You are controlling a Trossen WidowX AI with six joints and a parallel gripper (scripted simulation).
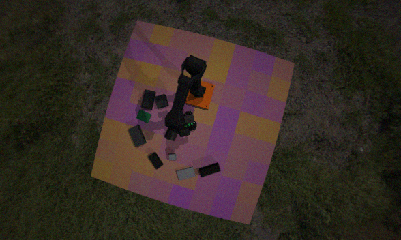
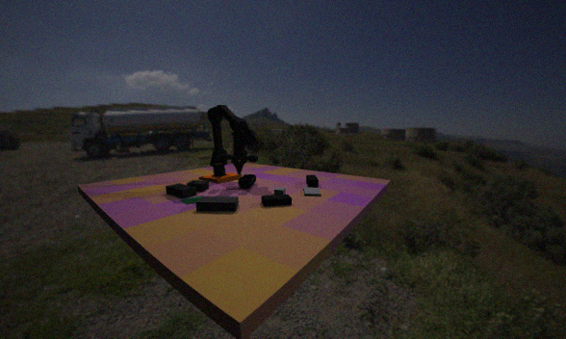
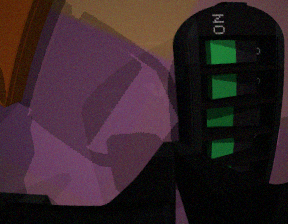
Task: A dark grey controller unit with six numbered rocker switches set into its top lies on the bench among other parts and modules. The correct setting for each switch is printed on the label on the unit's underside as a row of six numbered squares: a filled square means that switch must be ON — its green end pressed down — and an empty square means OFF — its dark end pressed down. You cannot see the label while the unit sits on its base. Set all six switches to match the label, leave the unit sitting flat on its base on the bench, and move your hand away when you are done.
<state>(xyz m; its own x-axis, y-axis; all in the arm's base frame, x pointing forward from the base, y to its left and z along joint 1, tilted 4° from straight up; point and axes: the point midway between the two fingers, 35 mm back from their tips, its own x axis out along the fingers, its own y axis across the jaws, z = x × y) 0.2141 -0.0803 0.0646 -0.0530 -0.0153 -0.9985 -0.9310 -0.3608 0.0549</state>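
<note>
The dark grey controller unit (image 1: 193, 127) (image 2: 246, 182) (image 3: 191, 75) sits on the bench beside the arm, switches up, with its label hidden underneath. In the wrist view its ON mark is at the top and four green switch ends show clearly in a column, with a sliver of a fifth below. The lower end of the unit is hidden behind the fingers. I cannot tell surely which end of each switch is down. My gripper (image 2: 240, 172) (image 3: 171, 149) is shut and empty, its tips close to the unit's left side in the wrist view; contact cannot be told.
The orange base plate (image 1: 204, 100) is behind the unit. Two dark blocks (image 1: 148, 99) (image 1: 161, 101), a green board (image 1: 144, 116) and a grey box (image 1: 137, 136) lie left. A black block (image 1: 155, 160), small pale cube (image 1: 172, 157), pale plate (image 1: 185, 173) and black box (image 1: 209, 170) lie in front.
</note>
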